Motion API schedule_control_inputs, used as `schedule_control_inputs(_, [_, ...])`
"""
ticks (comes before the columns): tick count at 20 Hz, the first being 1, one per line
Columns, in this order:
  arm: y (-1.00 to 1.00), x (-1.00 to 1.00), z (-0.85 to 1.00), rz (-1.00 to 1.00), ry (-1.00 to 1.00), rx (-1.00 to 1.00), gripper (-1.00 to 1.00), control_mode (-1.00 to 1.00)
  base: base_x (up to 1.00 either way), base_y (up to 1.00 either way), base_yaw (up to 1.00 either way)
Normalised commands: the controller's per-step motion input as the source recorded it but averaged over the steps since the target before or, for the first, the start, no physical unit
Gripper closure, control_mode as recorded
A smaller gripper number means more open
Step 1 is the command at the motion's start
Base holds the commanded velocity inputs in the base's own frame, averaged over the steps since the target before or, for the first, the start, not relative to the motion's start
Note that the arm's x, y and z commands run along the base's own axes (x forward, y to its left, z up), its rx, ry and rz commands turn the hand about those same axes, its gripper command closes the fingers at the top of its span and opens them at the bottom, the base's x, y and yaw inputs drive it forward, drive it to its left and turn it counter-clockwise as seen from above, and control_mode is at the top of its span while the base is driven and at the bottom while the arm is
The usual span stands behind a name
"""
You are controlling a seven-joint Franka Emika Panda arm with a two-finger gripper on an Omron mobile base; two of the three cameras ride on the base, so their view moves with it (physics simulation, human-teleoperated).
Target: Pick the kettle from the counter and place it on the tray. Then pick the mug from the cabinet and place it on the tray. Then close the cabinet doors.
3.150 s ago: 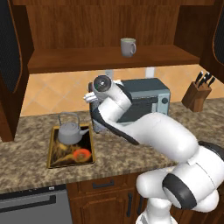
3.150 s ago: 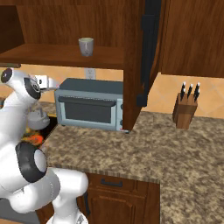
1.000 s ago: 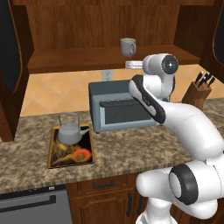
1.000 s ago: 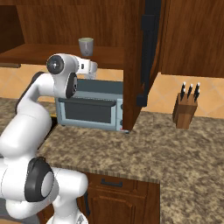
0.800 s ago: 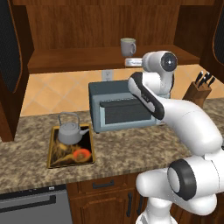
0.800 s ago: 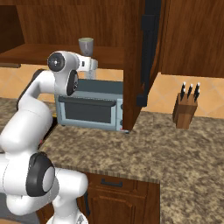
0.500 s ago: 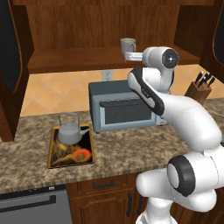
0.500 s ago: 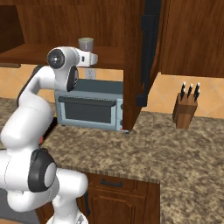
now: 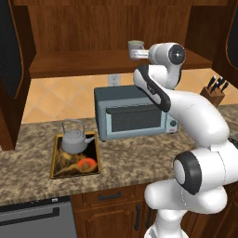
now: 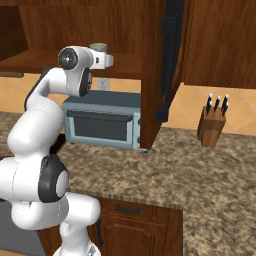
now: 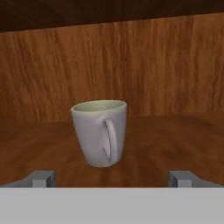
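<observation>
The grey-white mug (image 11: 101,133) stands upright on the shelf of the cabinet (image 9: 83,62), handle turned toward the hand camera. My gripper (image 11: 111,178) is open, level with the mug and a short way in front of it, not touching it. From the left base view the gripper (image 9: 135,55) sits at the shelf's front edge, in front of the mug's lower half. The grey kettle (image 9: 74,140) stands on the dark tray (image 9: 56,155) on the counter (image 9: 125,162). Both cabinet doors (image 9: 8,51) (image 9: 232,42) stand open.
A grey toaster oven (image 9: 135,116) sits on the counter under the shelf, right of the tray. A knife block (image 9: 213,93) stands at the far right. An open door's edge (image 10: 172,55) hangs over the counter right of the arm. Drawers run below the counter.
The arm has swung from the tray up and right to the shelf. Over the last second the hand has risen and drawn closer to the mug. The jaws stayed open.
</observation>
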Motion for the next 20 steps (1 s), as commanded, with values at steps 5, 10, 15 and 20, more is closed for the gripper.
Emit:
schedule_control_inputs(5, [0.00, 0.45, 0.00, 0.04, 0.08, 0.00, -1.00, -1.00, 0.00, 0.00, 0.00])
schedule_control_inputs(10, [0.00, 0.37, 0.02, 0.10, 0.00, 0.01, -1.00, -1.00, 0.00, 0.00, 0.00])
schedule_control_inputs(15, [0.00, 0.37, 0.00, 0.07, 0.01, 0.00, -1.00, -1.00, 0.00, 0.00, 0.00])
schedule_control_inputs(20, [-0.02, 0.24, -0.01, 0.08, 0.02, 0.00, -1.00, -1.00, 0.00, 0.00, 0.00])
